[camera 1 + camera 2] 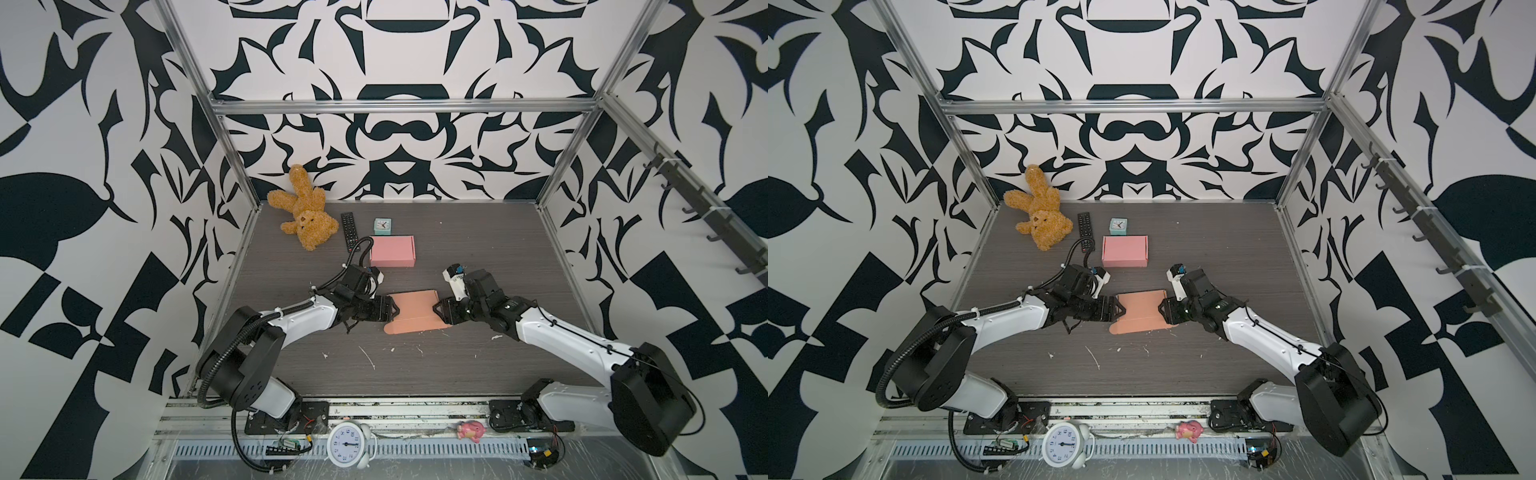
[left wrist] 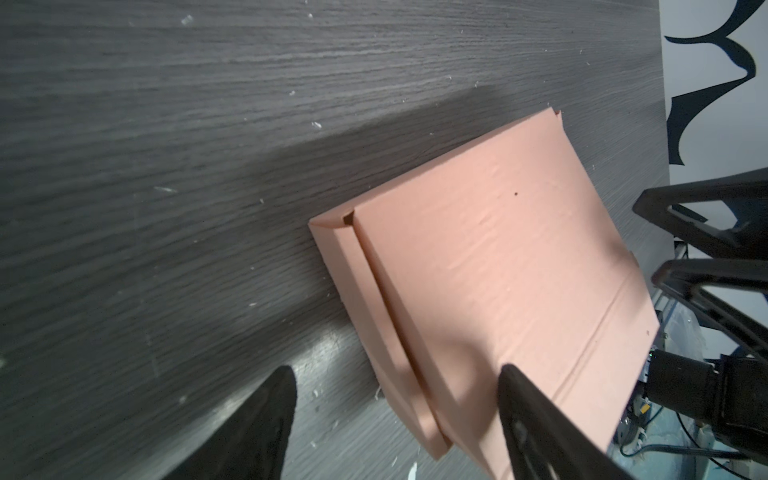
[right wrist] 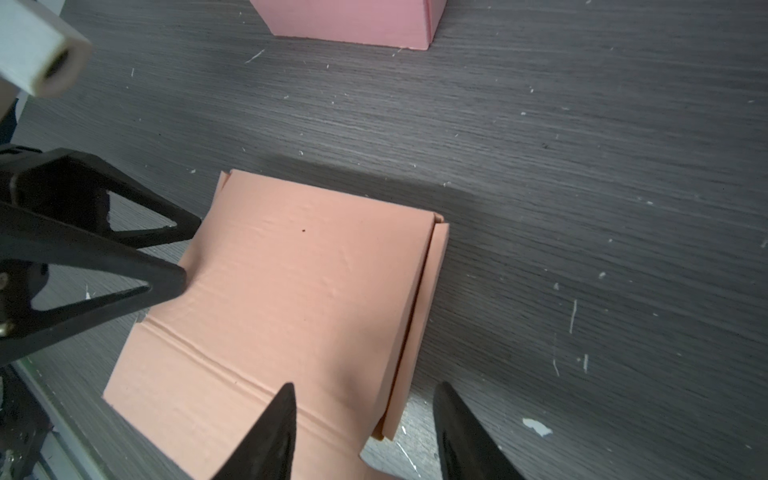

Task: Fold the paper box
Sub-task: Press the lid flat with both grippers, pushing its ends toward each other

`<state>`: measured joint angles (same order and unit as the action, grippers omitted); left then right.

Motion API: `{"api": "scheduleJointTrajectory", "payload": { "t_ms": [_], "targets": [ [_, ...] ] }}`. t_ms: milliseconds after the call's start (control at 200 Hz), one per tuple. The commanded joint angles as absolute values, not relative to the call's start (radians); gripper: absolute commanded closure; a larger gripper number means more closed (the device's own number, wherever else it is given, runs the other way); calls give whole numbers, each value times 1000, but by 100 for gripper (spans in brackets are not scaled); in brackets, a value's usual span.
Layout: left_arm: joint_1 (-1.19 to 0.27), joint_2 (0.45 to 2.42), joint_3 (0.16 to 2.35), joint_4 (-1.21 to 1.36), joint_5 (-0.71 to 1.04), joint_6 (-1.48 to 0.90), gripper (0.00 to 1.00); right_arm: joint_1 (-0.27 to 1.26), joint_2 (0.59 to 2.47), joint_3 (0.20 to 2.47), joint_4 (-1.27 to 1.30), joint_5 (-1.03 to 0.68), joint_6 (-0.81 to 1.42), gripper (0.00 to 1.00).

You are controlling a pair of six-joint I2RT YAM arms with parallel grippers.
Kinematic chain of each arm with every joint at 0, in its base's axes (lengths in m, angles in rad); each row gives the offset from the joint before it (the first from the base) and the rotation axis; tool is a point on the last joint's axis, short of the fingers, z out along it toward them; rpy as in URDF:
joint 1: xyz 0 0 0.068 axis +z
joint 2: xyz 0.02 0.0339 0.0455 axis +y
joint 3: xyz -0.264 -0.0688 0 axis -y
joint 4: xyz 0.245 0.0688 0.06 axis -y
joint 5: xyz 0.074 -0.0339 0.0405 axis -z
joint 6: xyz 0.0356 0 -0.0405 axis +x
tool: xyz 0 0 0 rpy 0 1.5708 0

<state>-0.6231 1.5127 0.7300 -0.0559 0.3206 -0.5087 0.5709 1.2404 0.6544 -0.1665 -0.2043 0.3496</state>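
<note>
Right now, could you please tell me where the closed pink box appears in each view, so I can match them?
A top view: pink box, mid-table, just in front of the small teal clock.
A top view: the same spot.
Left wrist: not in it.
Right wrist: cut off at the frame edge.
Shared landmark: the part-folded salmon box, in all four views.
</note>
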Motion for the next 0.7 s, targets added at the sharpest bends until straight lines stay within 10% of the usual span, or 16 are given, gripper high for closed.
{"api": "scheduleJointTrajectory", "payload": {
  "t_ms": [0,695],
  "targets": [
    [-628,1525,712,-50,331,-514,21,578,1225,648,-148,-192,361,46],
    [-628,1571,700,-22,330,-511,23,597,1315,633,-119,-162,376,47]
  ]
}}
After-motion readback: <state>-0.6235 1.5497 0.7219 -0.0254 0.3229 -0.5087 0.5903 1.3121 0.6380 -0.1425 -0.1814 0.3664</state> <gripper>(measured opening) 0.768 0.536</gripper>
